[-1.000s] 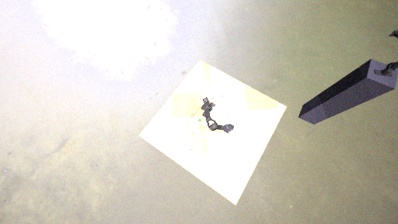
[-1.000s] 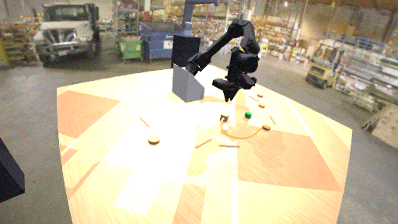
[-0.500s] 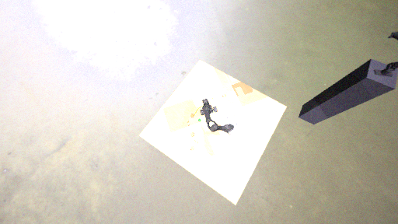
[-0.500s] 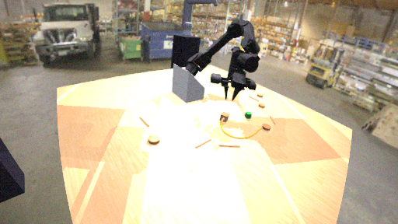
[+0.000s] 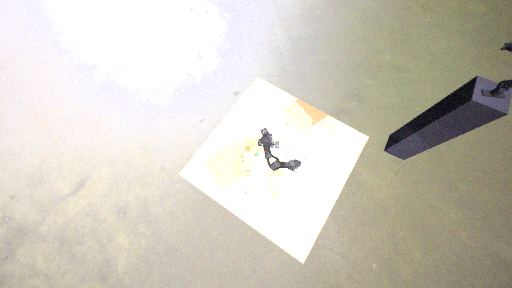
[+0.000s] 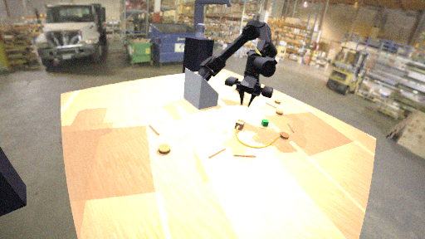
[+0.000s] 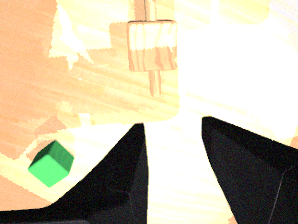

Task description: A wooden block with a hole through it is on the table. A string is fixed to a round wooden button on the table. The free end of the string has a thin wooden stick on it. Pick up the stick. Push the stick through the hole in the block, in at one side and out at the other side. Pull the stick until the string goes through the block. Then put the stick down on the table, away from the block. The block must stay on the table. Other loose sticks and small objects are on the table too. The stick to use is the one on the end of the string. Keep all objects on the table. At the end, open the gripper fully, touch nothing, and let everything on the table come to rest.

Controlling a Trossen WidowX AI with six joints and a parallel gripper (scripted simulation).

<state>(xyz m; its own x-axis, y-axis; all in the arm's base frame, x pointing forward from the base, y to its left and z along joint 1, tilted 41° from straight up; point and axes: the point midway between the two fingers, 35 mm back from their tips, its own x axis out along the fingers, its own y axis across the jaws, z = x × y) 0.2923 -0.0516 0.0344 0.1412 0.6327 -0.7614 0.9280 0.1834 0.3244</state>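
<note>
Had the stick (image 7: 155, 84) through the block (image 6: 239, 124) (image 7: 152, 46), beyond the fingertips, its tip out on the near side. Kept nothing in the gripper (image 5: 276, 144) (image 6: 246, 105) (image 7: 173, 122), fingers apart. Seemingly needed gripping, pulling the string (image 5: 254, 143) (image 6: 254, 147) through, then setting down clear.

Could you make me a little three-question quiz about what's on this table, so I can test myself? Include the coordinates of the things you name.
1. True or false: the pincer (image 6: 246, 104) (image 7: 173, 128) is holding the green cube (image 6: 265, 123) (image 7: 52, 164).
2. Multiple choice: what colour is the string (image 6: 253, 146)?
A) blue
B) yellow
C) red
3. Fill in the gap: in the wrist view, a stick (image 7: 155, 83) shows on ____ sides of the block (image 6: 239, 124) (image 7: 152, 46).

Key: 1 false; 2 B; 3 two
</note>
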